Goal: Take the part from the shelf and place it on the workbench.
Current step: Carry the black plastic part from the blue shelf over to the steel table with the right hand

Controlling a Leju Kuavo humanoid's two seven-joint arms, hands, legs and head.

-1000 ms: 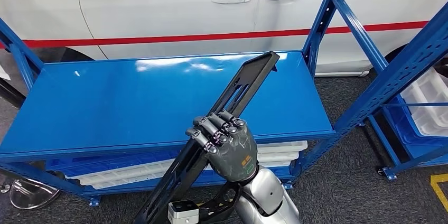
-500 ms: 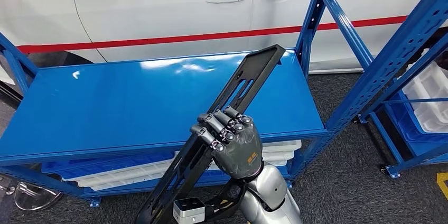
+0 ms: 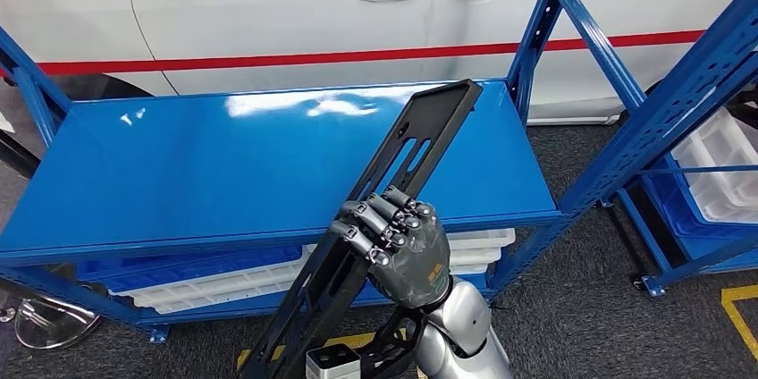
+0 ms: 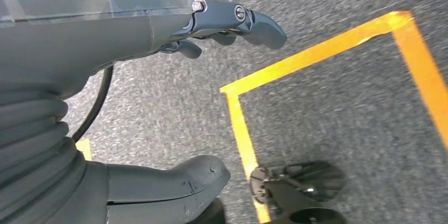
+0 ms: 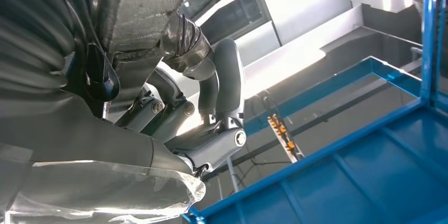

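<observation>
White car (image 3: 268, 4) with a red stripe (image 3: 268, 63) sits well beyond the right hand (image 3: 398, 249). White trays (image 3: 214, 285) are stacked low, just left of it. Off to its right there are more white bins (image 3: 728, 173) and yellow tape (image 3: 738, 312) on grey carpet (image 3: 572, 307).

The head view looks forward and down from high on the robot onto a blue bench (image 3: 223, 164), with a white car (image 3: 268, 12) just behind it and grey floor (image 3: 581, 307) below. The left wrist view sits close behind the left hand (image 4: 158, 23) and faces down at that floor, crossed by yellow tape (image 4: 317, 49). The right wrist view, close behind the right hand (image 5: 206, 108), is turned and tilts upward past blue shelving (image 5: 370, 171). Head and left wrist views share floor and tape.
</observation>
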